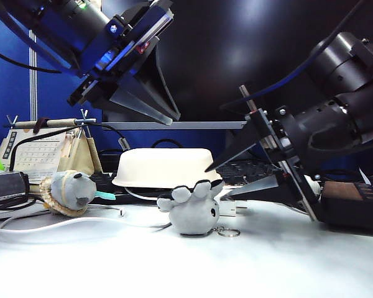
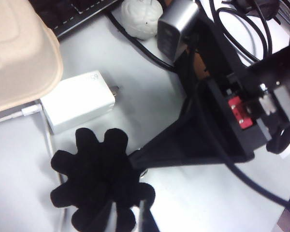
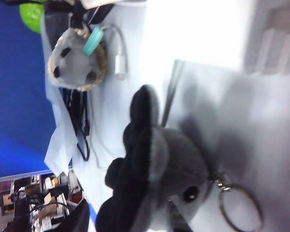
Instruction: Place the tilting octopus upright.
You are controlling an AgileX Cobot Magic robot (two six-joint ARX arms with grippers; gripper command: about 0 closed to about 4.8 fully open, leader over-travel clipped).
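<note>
1. Octopus (image 1: pixel 191 210) upside down at counter (image 1: pixel 286 261) centre, black undersides up, keyring (image 1: pixel 228 232) at its right.
2. Right claw (image 1: pixel 221 180) partly open, tips just right of octopus.
3. Left claw (image 1: pixel 174 118) nearly closed, hovering above, apart.

A white counter (image 1: pixel 286 267) fills the foreground, brightly lit and glossy. Behind its back edge the wall (image 1: pixel 12 93) is deep blue at the left, with a thin pale vertical strip (image 1: pixel 32 81), and a large dark panel (image 1: pixel 255 49) carries a soft bright reflection near its top.
</note>
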